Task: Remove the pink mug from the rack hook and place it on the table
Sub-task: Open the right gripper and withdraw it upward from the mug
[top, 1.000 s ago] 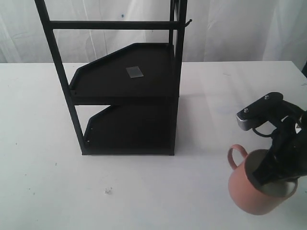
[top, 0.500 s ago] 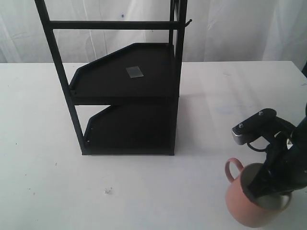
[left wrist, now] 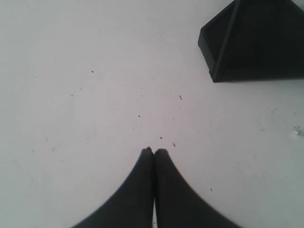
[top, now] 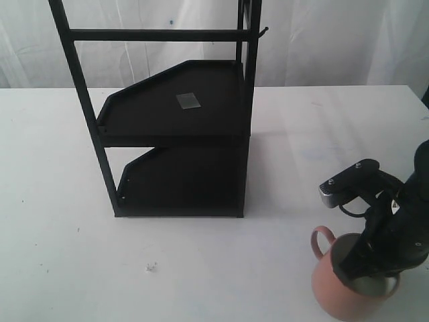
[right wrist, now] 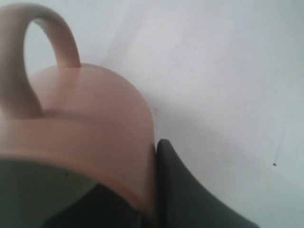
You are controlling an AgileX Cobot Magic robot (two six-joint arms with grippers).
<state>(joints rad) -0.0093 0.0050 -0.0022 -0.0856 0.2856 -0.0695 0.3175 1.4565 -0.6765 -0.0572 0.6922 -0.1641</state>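
The pink mug (top: 328, 290) is upright at the front right of the table (top: 67, 268), its handle (top: 320, 239) pointing left toward the rack. My right gripper (top: 363, 263) is shut on its rim, one finger inside the cream interior and one outside. The wrist view shows the mug (right wrist: 85, 109) pinched by the right gripper (right wrist: 148, 190). I cannot tell whether the mug's base touches the table. The rack hook (top: 263, 31) is bare, high on the rack (top: 181, 114). My left gripper (left wrist: 154, 153) hangs shut and empty over the table (left wrist: 95, 71).
The rack's lower tray corner (left wrist: 256, 42) lies well away from my left gripper. The upper tray carries a small grey sticker (top: 188, 100). A tiny crumb (top: 150, 267) lies on the table in front of the rack.
My right gripper has carried the pink mug lower and a little to the left, toward the table's front edge. The rack and the left arm have stayed put.
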